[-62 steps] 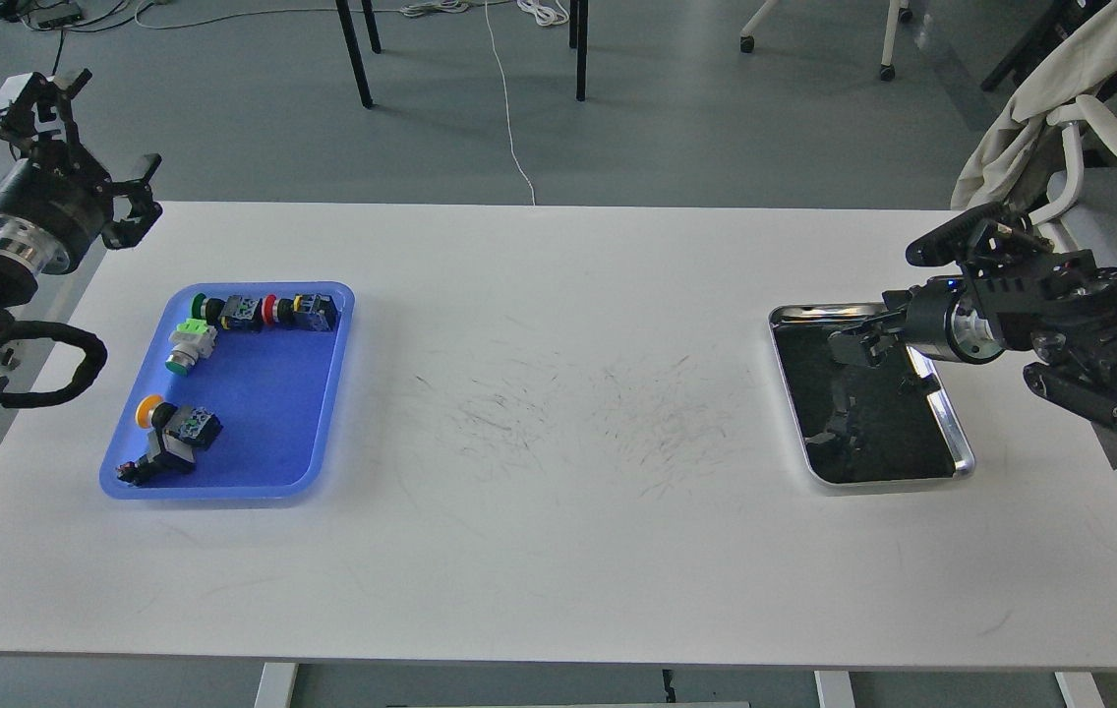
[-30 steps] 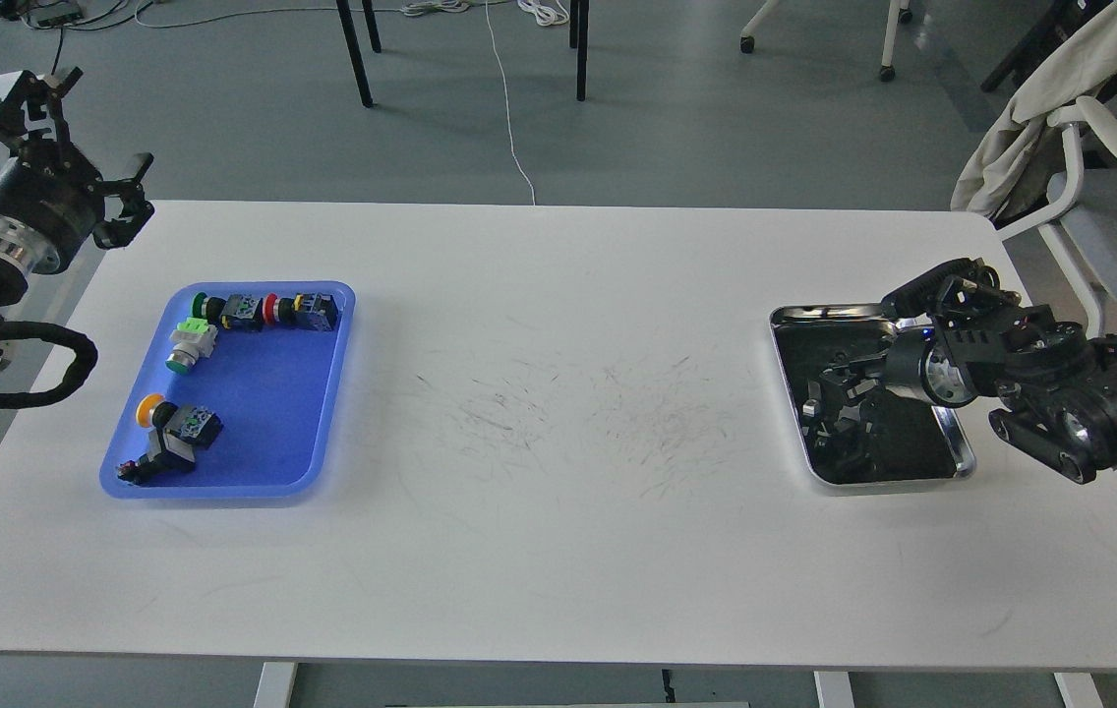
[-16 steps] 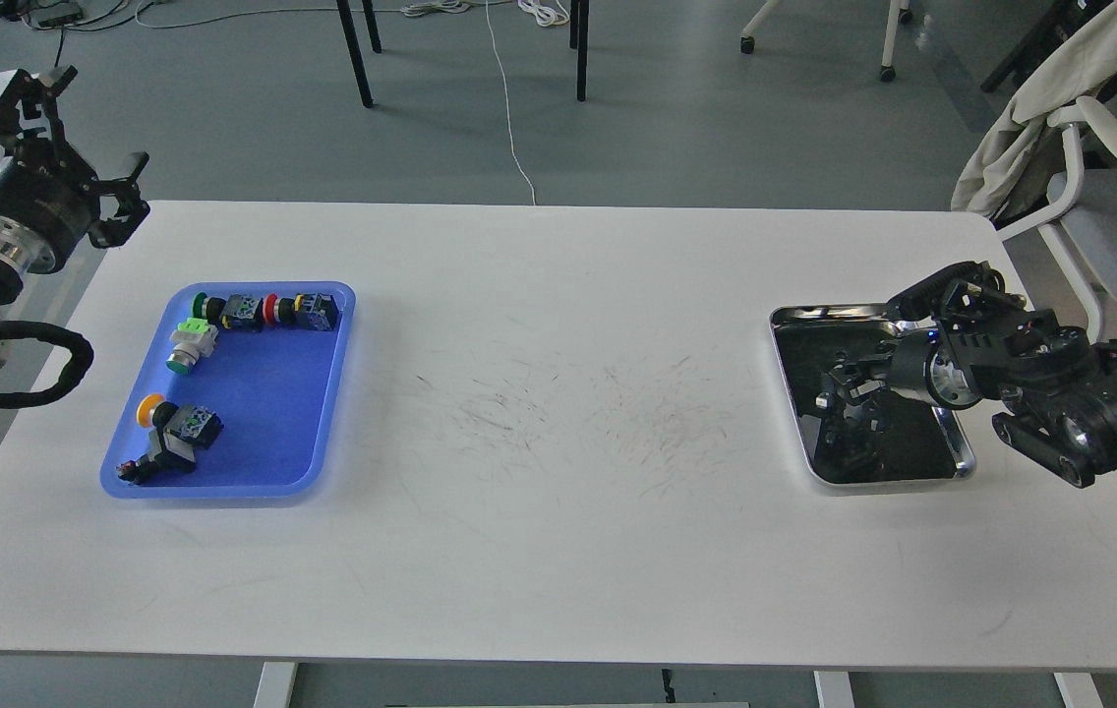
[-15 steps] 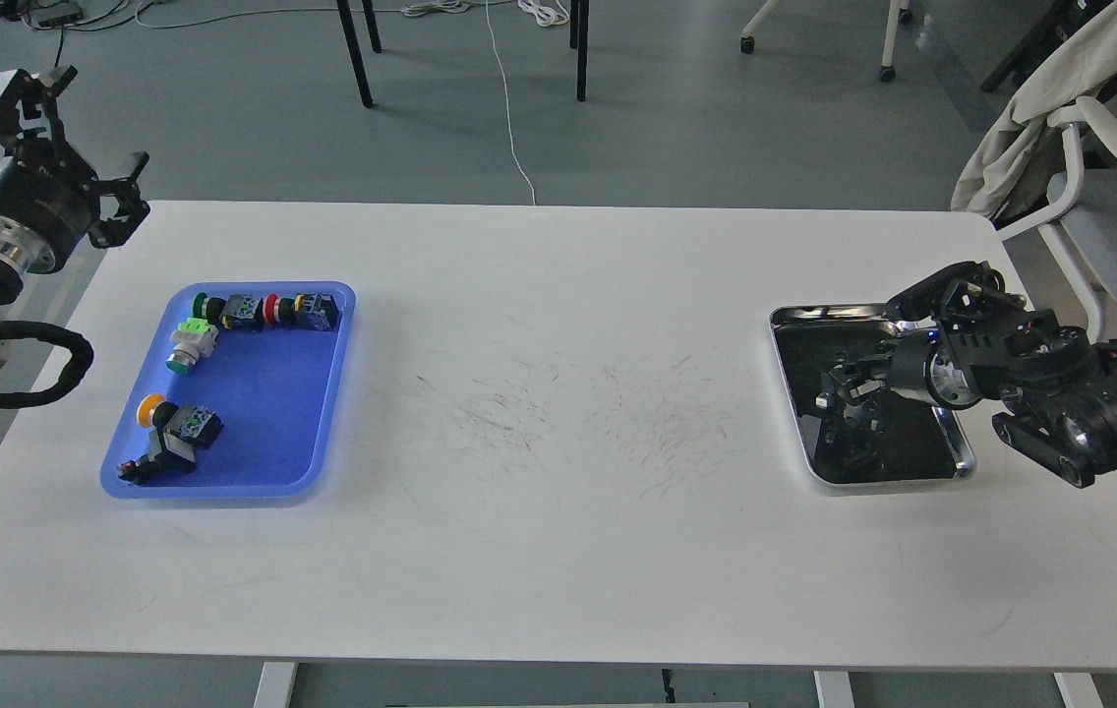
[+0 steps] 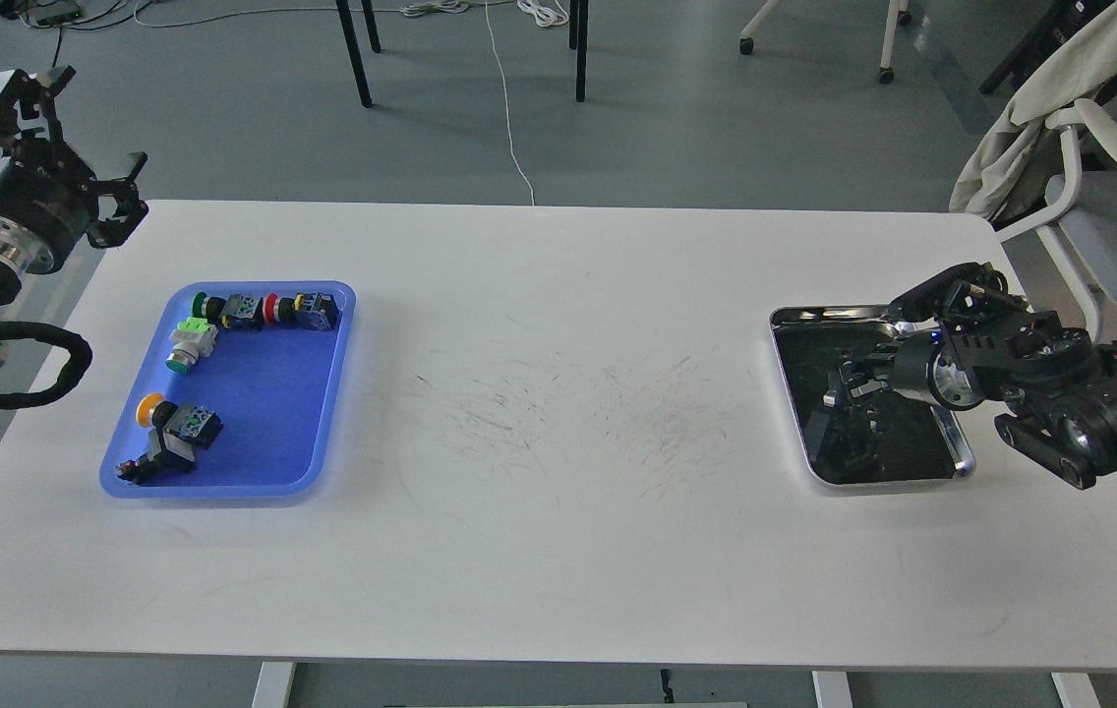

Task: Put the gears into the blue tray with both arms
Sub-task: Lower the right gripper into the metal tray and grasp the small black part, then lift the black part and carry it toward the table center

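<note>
The blue tray (image 5: 275,433) lies at the table's left and holds several colourful-capped push-button switches (image 5: 268,310). I cannot make out any gears: nothing black and toothed shows in the blue tray, and the shiny steel tray (image 5: 819,315) at the right has a dark, reflecting inside. My right gripper (image 5: 849,383) reaches from the right low into that steel tray; its dark fingers merge with the tray's inside. My left gripper (image 5: 72,138) hangs above the table's far left corner, beyond the blue tray, with its fingers spread wide and nothing between them.
A chair draped with a pale cloth (image 5: 1030,108) stands beyond the table's far right corner. Black table legs and a white cable (image 5: 509,108) are on the floor behind the table. The white table (image 5: 558,413) is scuffed in the middle.
My right gripper came down from above the steel tray's far edge into the tray, then shifted slightly. My left gripper drew back a little to the left.
</note>
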Tool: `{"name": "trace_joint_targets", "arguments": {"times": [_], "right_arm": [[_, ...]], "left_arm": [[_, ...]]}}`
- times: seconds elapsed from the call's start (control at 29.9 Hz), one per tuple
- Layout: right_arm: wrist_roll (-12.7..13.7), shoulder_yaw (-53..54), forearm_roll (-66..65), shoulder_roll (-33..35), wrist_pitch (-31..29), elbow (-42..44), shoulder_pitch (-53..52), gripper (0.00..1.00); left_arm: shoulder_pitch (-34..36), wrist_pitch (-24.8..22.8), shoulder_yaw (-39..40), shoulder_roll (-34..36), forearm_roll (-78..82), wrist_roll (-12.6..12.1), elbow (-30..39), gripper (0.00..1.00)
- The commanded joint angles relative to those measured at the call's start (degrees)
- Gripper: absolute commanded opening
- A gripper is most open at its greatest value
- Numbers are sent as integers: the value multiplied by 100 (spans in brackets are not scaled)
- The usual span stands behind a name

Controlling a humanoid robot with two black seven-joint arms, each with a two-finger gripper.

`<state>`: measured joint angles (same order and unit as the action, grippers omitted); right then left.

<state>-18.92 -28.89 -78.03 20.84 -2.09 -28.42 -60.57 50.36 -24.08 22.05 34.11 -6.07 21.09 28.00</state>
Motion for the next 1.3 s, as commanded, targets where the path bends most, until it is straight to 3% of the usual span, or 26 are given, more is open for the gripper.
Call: {"name": "trace_joint_targets", "arguments": {"times": [0.0, 0.64, 1.04, 1.27], "right_arm": [[-15, 6, 7, -1, -2, -6, -24, 1], [-15, 42, 33, -36, -2, -67, -577, 1], [-15, 700, 68, -827, 243, -138, -1588, 1], [-15, 789, 24, -1398, 797, -181, -1695, 1]], "left_arm": [[0, 0, -8, 0, 1, 0, 3, 99], [0, 9, -8, 96, 1, -8, 47, 99], [0, 18, 1, 404, -8, -17, 302, 99], [0, 44, 1, 553, -17, -8, 487, 99]]}}
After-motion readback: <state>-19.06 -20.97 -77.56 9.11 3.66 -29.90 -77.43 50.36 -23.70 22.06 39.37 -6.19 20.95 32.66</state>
